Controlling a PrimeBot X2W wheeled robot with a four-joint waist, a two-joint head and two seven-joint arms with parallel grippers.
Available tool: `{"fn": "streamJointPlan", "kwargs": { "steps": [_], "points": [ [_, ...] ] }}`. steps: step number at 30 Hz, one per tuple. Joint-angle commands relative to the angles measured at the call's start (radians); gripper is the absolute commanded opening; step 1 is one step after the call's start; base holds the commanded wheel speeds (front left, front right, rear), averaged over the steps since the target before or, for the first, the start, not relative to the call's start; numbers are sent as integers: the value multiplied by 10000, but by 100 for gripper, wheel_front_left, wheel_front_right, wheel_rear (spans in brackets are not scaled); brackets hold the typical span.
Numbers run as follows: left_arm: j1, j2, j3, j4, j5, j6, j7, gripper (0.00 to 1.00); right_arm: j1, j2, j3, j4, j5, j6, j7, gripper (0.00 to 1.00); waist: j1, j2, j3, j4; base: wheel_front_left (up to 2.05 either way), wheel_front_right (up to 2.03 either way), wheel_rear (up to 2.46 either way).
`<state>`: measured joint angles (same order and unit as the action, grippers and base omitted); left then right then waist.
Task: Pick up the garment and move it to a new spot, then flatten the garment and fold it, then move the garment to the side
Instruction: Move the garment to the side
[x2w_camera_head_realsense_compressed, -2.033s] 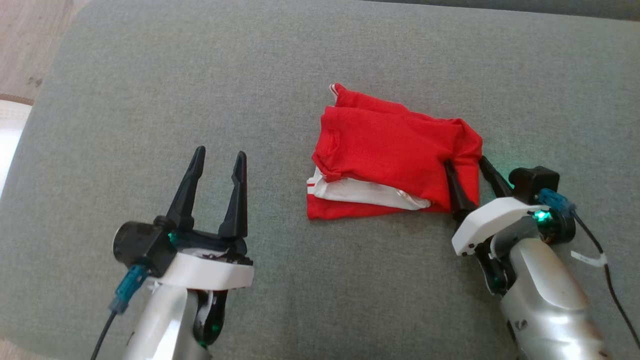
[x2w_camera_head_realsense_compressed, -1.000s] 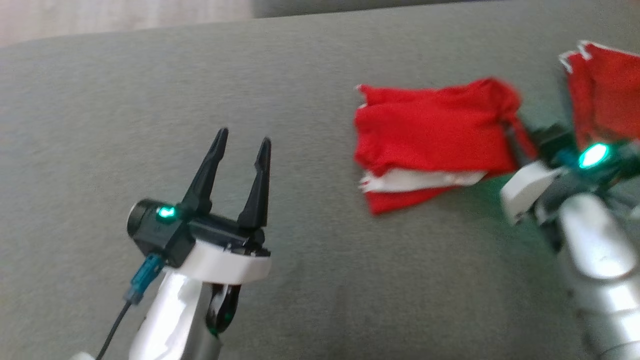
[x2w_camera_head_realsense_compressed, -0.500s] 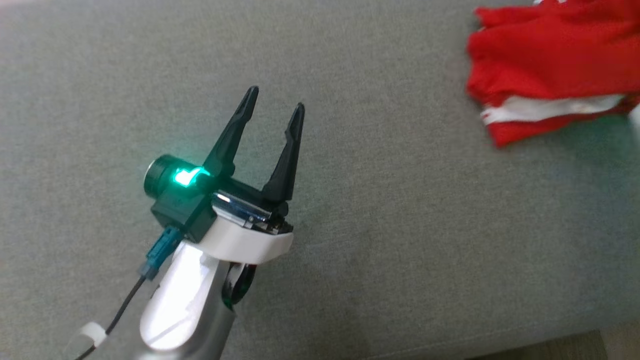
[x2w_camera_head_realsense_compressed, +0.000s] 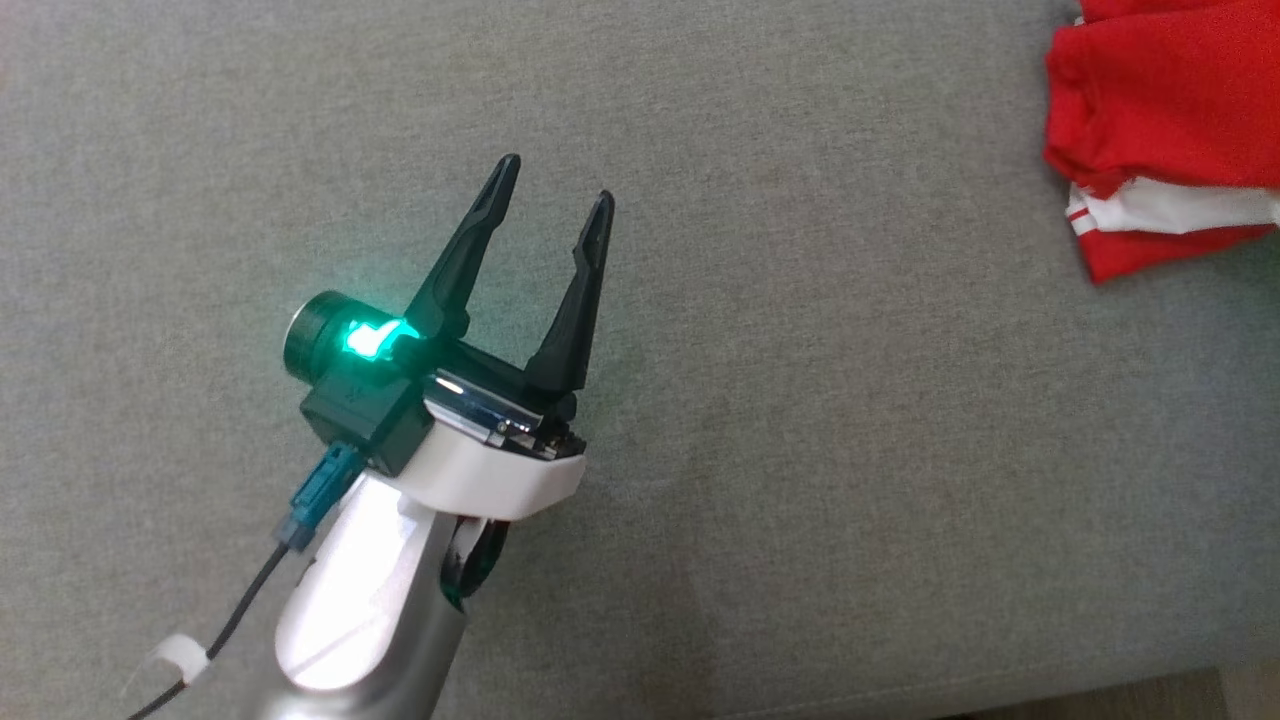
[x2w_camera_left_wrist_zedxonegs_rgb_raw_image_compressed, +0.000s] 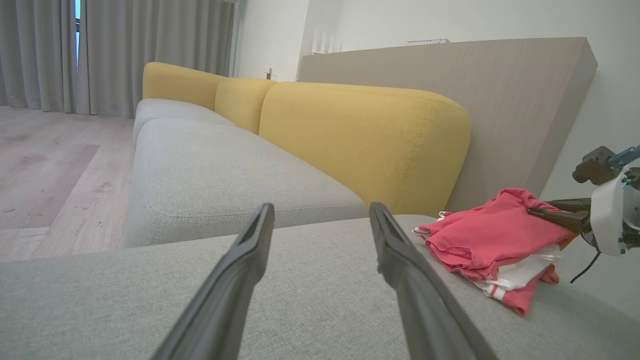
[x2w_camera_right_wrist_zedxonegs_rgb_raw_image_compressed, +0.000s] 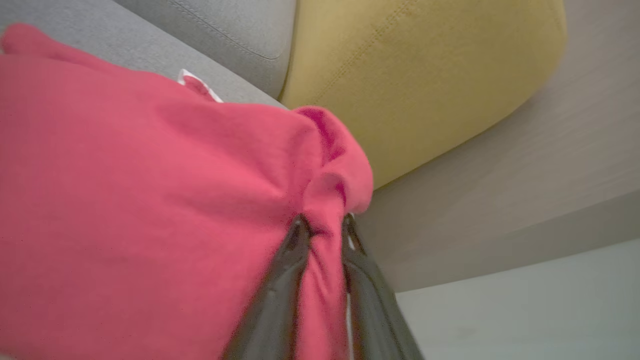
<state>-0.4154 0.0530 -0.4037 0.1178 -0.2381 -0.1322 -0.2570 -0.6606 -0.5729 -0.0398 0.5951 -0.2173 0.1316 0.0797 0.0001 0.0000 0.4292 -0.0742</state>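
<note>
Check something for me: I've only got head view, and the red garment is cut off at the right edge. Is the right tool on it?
Observer: Yes. In right wrist view the right tool pinches a fold of the garment.
Operator: Lifted or lying down?
Observer: Left wrist view has it lying folded on the grey seat cushion.
Operator: What's behind it?
Observer: A yellow backrest, close behind the garment; whether they touch I can't tell.

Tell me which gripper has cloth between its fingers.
The right gripper: its fingers pinch the folded red and white fabric garment. The left gripper stands open, apart from it.
</note>
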Motion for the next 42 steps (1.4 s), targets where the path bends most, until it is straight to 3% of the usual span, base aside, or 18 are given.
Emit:
{"fn": "streamJointPlan", "kwargs": {
  "steps": [1,6,14,22,28,36,42],
  "points": [
    [-247,146,245,-292,-68,15,-47,100,165,-104,-325,-356,-347,-9,22,100,-1,0,-99,-17,0,0,0],
    [-74,142,401,-173,-120,15,-47,100,215,552,-939,-871,-580,-9,-395,100,-1,0,-549,-43,0,0,0],
    [411,89,882,-153,-107,15,-47,100,293,1527,-944,-2020,-403,-9,-1233,100,-1,0,-1494,72,0,0,0],
    [1094,24,1604,-94,-28,15,-47,100,1317,3765,-835,-3670,645,-9,-2065,100,-1,0,-2492,370,0,0,0],
    [1865,-17,2250,-26,-165,20,-47,100,2903,5038,-771,-4102,1274,-9,-2860,100,-1,0,-3096,626,0,0,0],
    [2758,-25,2611,27,-946,21,-47,100,4687,5222,-39,-3615,2923,-9,-3397,100,-1,0,-3349,752,0,0,0],
    [3092,-26,2684,91,-946,18,-47,100,5301,5224,225,-4258,3413,-9,-3411,100,-1,0,-3362,820,0,0,0]
  ]
}}
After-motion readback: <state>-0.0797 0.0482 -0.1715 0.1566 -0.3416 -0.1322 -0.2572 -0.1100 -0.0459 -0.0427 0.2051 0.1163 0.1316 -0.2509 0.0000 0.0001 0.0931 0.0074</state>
